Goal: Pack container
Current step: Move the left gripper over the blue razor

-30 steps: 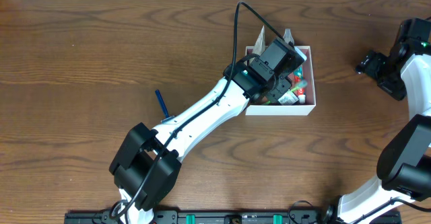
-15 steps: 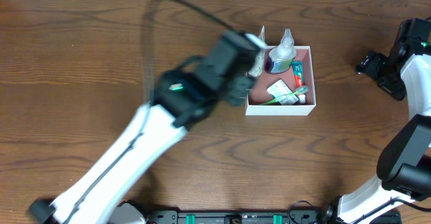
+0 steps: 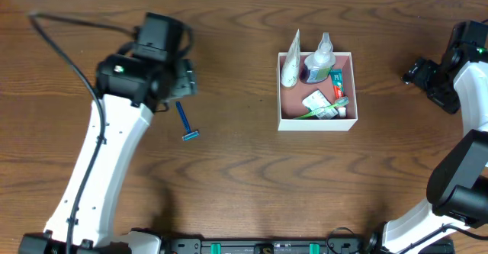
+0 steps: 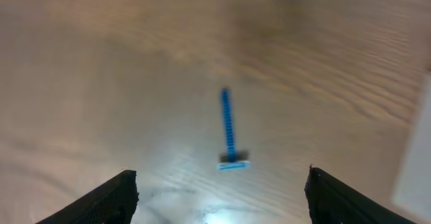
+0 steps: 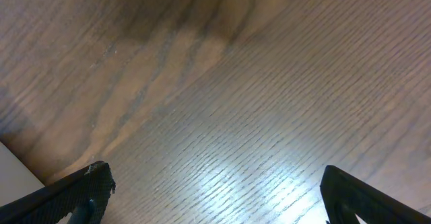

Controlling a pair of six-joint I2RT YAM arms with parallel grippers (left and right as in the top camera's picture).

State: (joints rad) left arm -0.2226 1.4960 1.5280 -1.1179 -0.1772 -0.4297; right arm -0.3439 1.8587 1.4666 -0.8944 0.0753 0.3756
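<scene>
Left gripper (image 4: 220, 180), jaws apart, hung above razor (image 4: 229, 128) toward left edge of table (image 3: 244, 197); probably the last loose item for container (image 3: 316, 126).

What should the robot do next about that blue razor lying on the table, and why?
Probably lower the left pincer down onto the blue razor to pick it up. The pincer is open and empty, the razor sits roughly centred ahead of it in the wrist view, and it looks like the only toiletry outside the container.
</scene>
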